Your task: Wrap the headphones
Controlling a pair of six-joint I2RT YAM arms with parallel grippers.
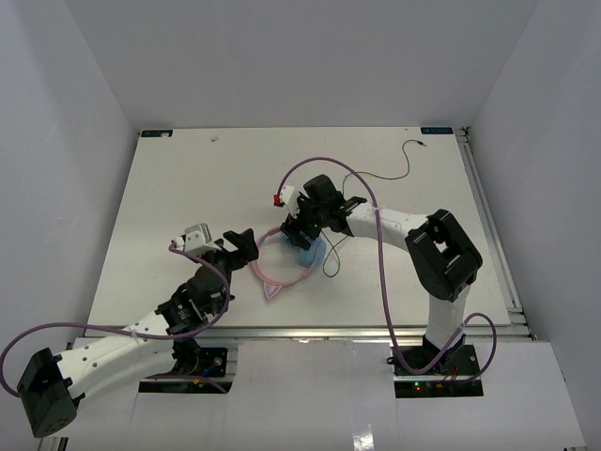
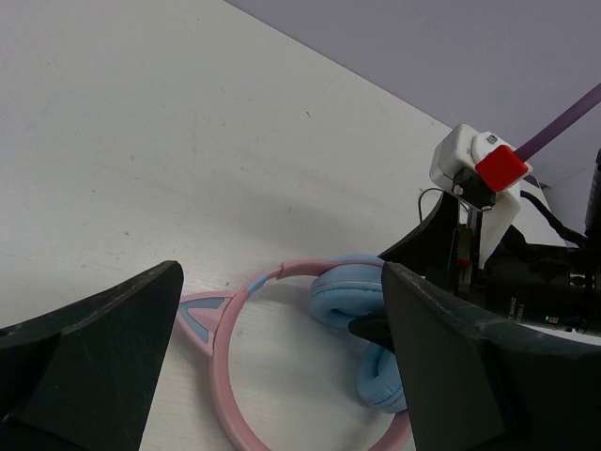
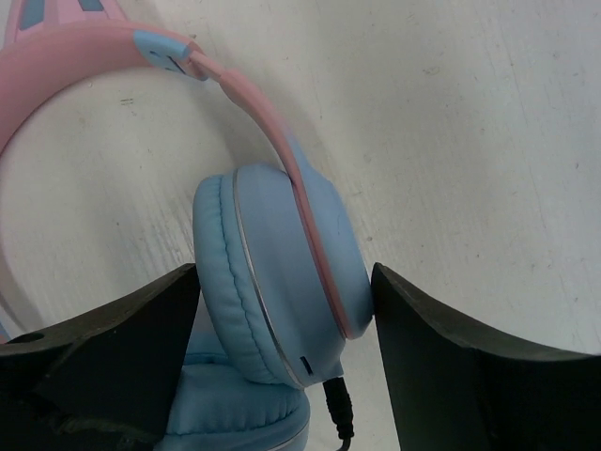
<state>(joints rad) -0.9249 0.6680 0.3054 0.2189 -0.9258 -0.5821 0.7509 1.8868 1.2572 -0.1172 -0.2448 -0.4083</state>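
Note:
The headphones (image 1: 305,256) lie near the table's middle, light-blue ear cups folded together and the pink headband (image 1: 268,278) curving toward the left arm. My right gripper (image 1: 302,239) reaches down over the cups. In the right wrist view its two fingers are on both sides of the upper ear cup (image 3: 272,272), gripper (image 3: 284,277) closing on it, with the cable plug (image 3: 336,399) just below. The thin black cable (image 1: 380,176) trails off to the far right. My left gripper (image 2: 282,282) hovers open over the headband (image 2: 230,376), touching nothing.
Purple arm cables (image 1: 376,244) loop over the right arm and off the left arm's base. The cable's loose end (image 1: 413,146) lies near the table's far right corner. White walls enclose the table on three sides.

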